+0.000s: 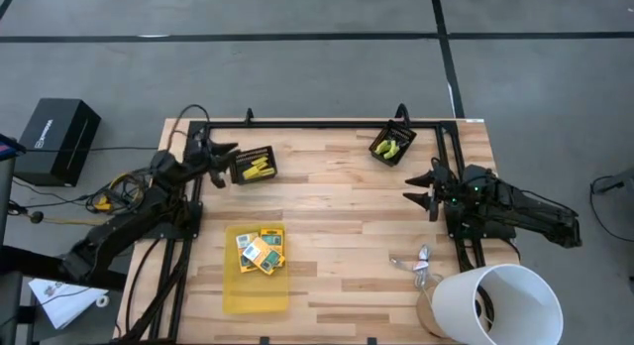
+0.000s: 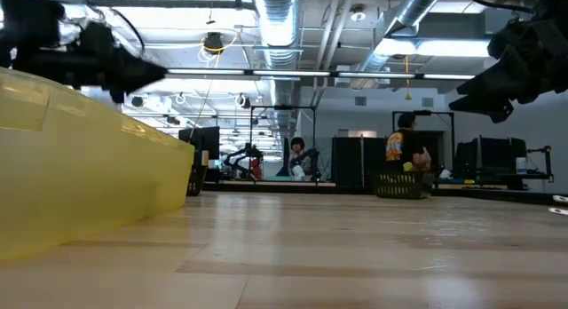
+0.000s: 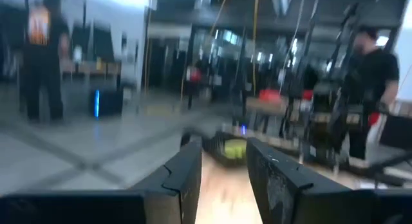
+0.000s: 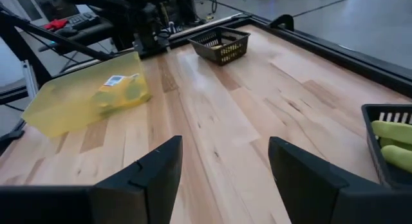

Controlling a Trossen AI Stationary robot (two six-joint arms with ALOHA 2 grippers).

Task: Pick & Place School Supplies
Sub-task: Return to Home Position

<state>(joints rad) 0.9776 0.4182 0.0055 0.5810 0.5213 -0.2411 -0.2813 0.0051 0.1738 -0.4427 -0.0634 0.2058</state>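
With the left claw gaping empty just beside the left black bin and its yellow sticks, the printed boxes lie in the yellow tray on that side of the desk, nearer it than the right claw, also open.

The left arm runs bent from the near left corner toward the far side and ends in the left tool, whose two fingers stand apart with nothing between them. The right arm reaches in from the right side, folded low. The right tool is spread wide and empty. The two tools point inward toward each other, both held up in the air.
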